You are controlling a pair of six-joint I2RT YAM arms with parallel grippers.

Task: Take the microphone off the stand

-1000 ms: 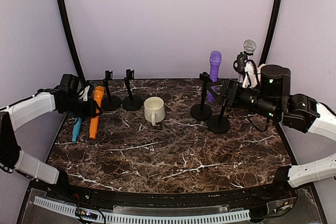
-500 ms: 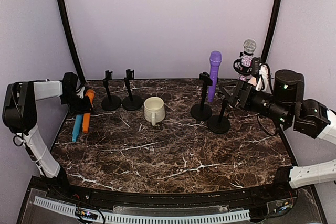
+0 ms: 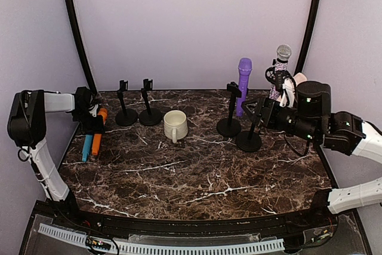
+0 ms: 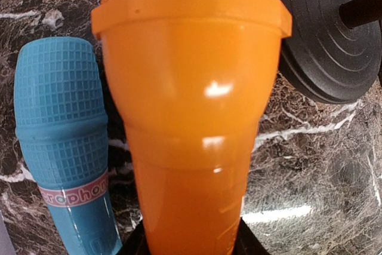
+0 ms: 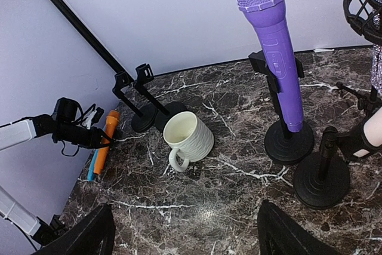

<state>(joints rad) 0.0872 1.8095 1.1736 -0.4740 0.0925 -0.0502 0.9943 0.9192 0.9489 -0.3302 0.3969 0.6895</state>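
Look at the far left of the tabletop (image 3: 197, 171). Find the orange microphone (image 4: 191, 117) there, out of any stand, pinched tight in the left end effector (image 3: 89, 117). Tilted, just beside the blue microphone (image 4: 62, 141). Touching the tabletop or not? Cannot tell. Lower it slowly. Lay it flat next to the blue one, not on top of it. Mind the round base of the empty stand (image 4: 328, 46) close by, and do not bump it. Let go only once down and not rolling.

Now look to the right. Find the right end effector (image 5: 185, 237) spread wide, holding nothing, near the purple microphone (image 5: 277, 58). Upright in the clip of its stand (image 5: 289, 141), so probably the next one to come out. Come at the purple handle from the side, above the clip. Squeeze around the middle of the handle, not the bumpy head. Pull up along the handle, straight and slow. No yanking sideways, or risk tipping the stand over. Stay away from the other black stand (image 5: 322, 177) in front and from the sparkly silver microphone (image 3: 283, 52) at the back. Stay clear of the mug (image 3: 175, 125) too. Go gently with the smooth plastic, likely slippery. Squeeze firmly before lifting.
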